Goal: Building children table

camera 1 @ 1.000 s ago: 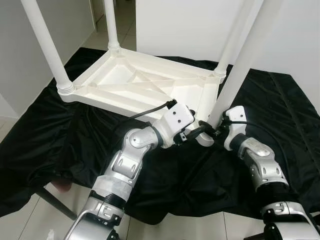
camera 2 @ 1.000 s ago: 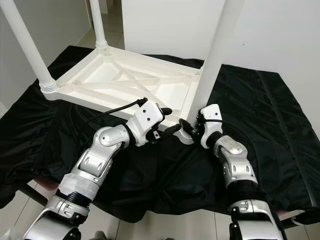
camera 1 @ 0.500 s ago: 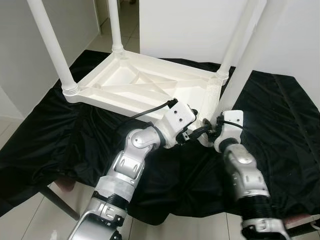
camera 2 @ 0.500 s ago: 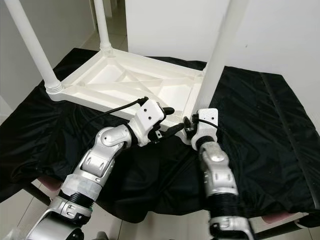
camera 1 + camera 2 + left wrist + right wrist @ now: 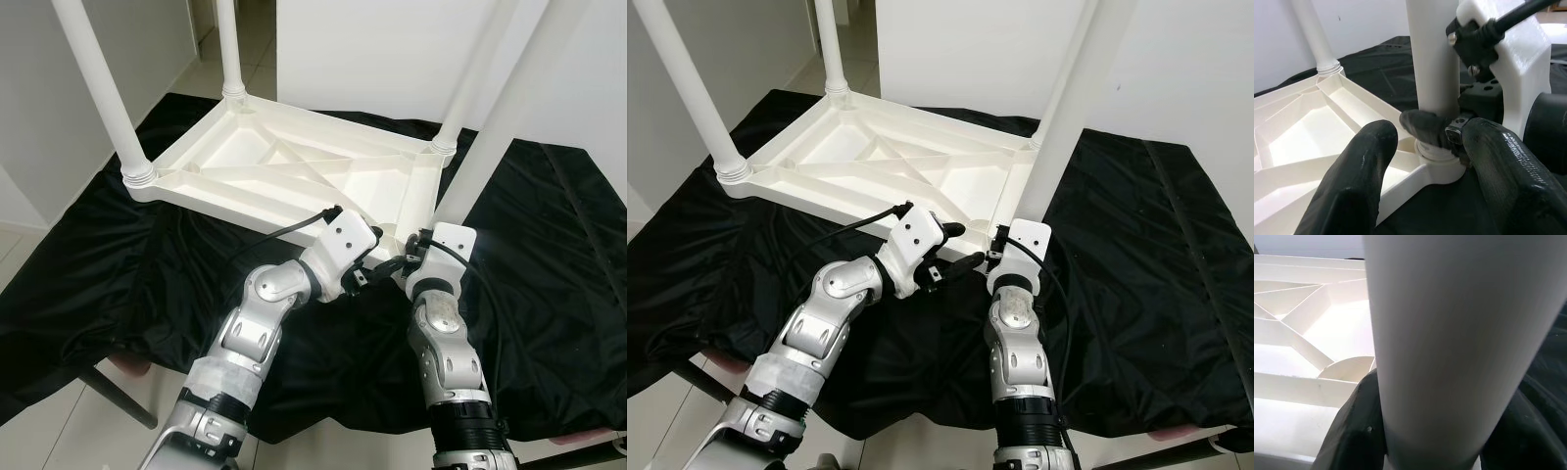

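Observation:
The white plastic tabletop [image 5: 294,176] lies upside down on a black cloth. A white table leg [image 5: 490,137] stands in its near right corner socket [image 5: 1437,161]. My right gripper [image 5: 415,258] is shut around the base of this leg [image 5: 1449,333], with dark fingers [image 5: 1352,431] on either side. My left gripper [image 5: 1430,166] is open just beside the same socket, its fingers [image 5: 1361,166] apart and holding nothing. Three other legs stand in the other corners, at the left [image 5: 103,88], the back [image 5: 228,49] and the far right [image 5: 470,78].
The black cloth [image 5: 88,264] covers a low platform and hangs over its front edge [image 5: 323,411]. Pale tiled floor [image 5: 39,431] lies below, and white walls [image 5: 372,49] stand close behind. A doorway [image 5: 206,20] opens at the back left.
My right forearm has swung in from the right to stand straight under the leg, with its gripper staying on the leg's base. The left gripper has stayed by the socket.

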Controlling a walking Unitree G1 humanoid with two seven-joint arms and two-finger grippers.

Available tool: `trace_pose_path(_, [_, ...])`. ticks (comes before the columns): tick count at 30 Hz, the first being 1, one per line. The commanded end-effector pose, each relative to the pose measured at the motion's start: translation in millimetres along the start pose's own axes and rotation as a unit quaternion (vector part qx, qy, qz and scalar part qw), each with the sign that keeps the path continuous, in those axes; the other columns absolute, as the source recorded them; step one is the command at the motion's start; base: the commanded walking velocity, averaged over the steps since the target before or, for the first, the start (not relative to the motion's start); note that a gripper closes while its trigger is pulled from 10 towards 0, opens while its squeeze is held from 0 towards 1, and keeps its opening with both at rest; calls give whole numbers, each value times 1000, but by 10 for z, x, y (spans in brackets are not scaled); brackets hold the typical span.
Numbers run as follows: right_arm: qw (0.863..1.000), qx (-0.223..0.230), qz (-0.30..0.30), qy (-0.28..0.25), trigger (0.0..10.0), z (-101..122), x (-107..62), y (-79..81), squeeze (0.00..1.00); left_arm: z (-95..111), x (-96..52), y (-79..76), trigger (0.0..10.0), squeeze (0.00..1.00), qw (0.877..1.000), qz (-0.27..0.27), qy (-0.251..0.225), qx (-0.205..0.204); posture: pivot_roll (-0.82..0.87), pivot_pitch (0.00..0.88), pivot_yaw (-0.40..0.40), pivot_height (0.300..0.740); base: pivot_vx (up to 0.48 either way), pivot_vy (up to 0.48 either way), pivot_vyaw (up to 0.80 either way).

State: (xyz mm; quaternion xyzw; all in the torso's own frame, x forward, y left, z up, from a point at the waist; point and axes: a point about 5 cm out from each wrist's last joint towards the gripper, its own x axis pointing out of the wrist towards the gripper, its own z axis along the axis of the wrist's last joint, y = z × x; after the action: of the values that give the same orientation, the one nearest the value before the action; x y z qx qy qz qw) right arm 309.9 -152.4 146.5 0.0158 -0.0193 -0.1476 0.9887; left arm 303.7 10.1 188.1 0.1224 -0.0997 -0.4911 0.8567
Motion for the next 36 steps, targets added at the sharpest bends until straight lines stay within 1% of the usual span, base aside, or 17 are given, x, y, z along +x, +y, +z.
trace_pose_path(1, [999,-17,-35,29,10000,-139,-22,-187,1000,-16,-4,35,10000,0,998,55,6,-4,-31,69,-35,740,0,0,0])
trace_pose_path(12, [1000,-13,-27,-8,10000,-39,-71,-390,1000,-14,-45,58,10000,0,998,66,3,-9,-37,86,-67,740,0,0,0])
trace_pose_path(16, [1000,6,19,-15,10000,-12,-51,-484,1000,-13,-107,71,10000,0,998,66,-6,-23,-37,87,-73,740,0,0,0])
trace_pose_path(17, [999,3,35,-15,10000,-10,-44,-506,949,-18,-120,64,10000,0,997,66,-7,-25,-34,87,-71,740,0,0,0])
trace_pose_path(18, [999,3,35,-15,10000,-10,-44,-506,949,-18,-120,64,10000,0,997,66,-7,-25,-34,87,-71,740,0,0,0])
trace_pose_path(19, [998,-10,61,-17,10000,-15,-29,-546,0,-24,-138,55,10000,0,998,66,-8,-15,-29,88,-66,740,0,0,0])
trace_pose_path(21, [994,-27,108,-20,10000,-19,1,-623,0,-39,-152,44,10000,0,998,67,-4,-6,-26,89,-60,740,0,0,0])
trace_pose_path(22, [994,-27,108,-20,10000,-19,1,-623,0,-39,-152,44,10000,0,998,67,-4,-6,-26,89,-60,740,0,0,0])
trace_pose_path(23, [990,-35,133,-24,10000,-3,23,-661,0,-36,-154,48,10000,0,998,66,-2,-9,-27,92,-56,740,0,0,0])
trace_pose_path(24, [990,-35,133,-24,10000,-3,23,-661,0,-36,-154,48,10000,0,998,66,-2,-9,-27,92,-56,740,0,0,0])
trace_pose_path(26, [982,-36,184,-23,10000,22,82,-699,0,-55,-172,59,10000,0,998,58,5,-4,-31,92,-49,740,0,0,0])
trace_pose_path(27, [982,-36,184,-23,10000,22,82,-699,0,-55,-172,59,10000,0,998,58,5,-4,-31,92,-49,740,0,0,0])
trace_pose_path(28, [974,-34,224,-17,10000,27,131,-701,0,-85,-174,72,10000,0,998,56,11,0,-21,86,-34,740,0,0,0])
trace_pose_path(30, [971,-34,236,-15,10000,26,143,-698,0,-90,-170,76,10000,0,998,56,13,0,-21,86,-34,740,0,0,0])
trace_pose_path(32, [955,-34,295,-13,10000,54,200,-640,0,-35,-168,89,10000,0,999,52,5,-1,-17,78,-29,740,0,0,0])
trace_pose_path(33, [955,-34,295,-13,10000,54,200,-640,0,-35,-168,89,10000,0,999,52,5,-1,-17,78,-29,740,0,0,0])
trace_pose_path(36, [930,-41,366,-11,10000,104,271,-553,0,-34,-177,107,10000,0,999,49,7,7,-16,76,-30,740,0,0,0])
